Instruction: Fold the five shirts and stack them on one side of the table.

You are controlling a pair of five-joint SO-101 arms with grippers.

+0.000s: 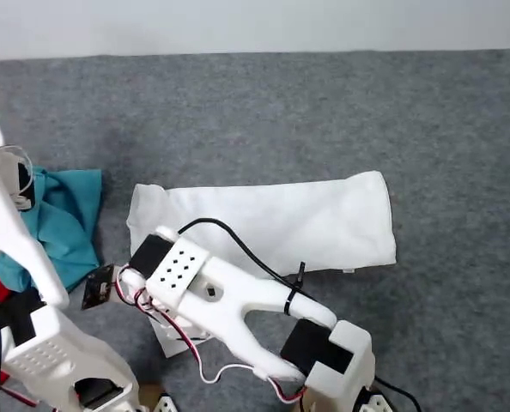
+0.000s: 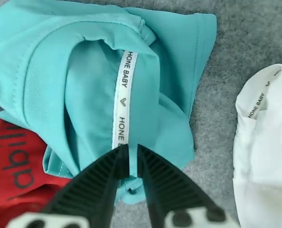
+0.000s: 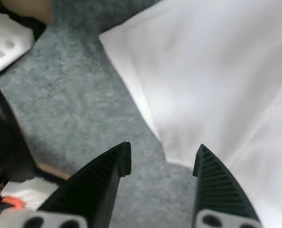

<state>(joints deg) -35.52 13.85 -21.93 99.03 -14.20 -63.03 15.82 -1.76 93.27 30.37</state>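
Lying across the middle of the grey counter [image 1: 324, 112] is the white shirt [image 1: 324, 223], folded into a long band. Right tool [image 3: 162, 159] hovers part open over that shirt's near corner, one finger above the cloth edge, the other above bare counter. Off at the counter's left edge sits the teal shirt [image 2: 74, 80], crumpled, collar tape showing. Left tool [image 2: 129, 152] is pinched nearly closed above it, nothing in the slit. A red shirt [image 2: 13, 166] peeks out, touching the teal one.

Grey felt-like tbl cover [image 1: 324, 112] w/ pale strip [image 1: 238, 26], maybe wall, behind.
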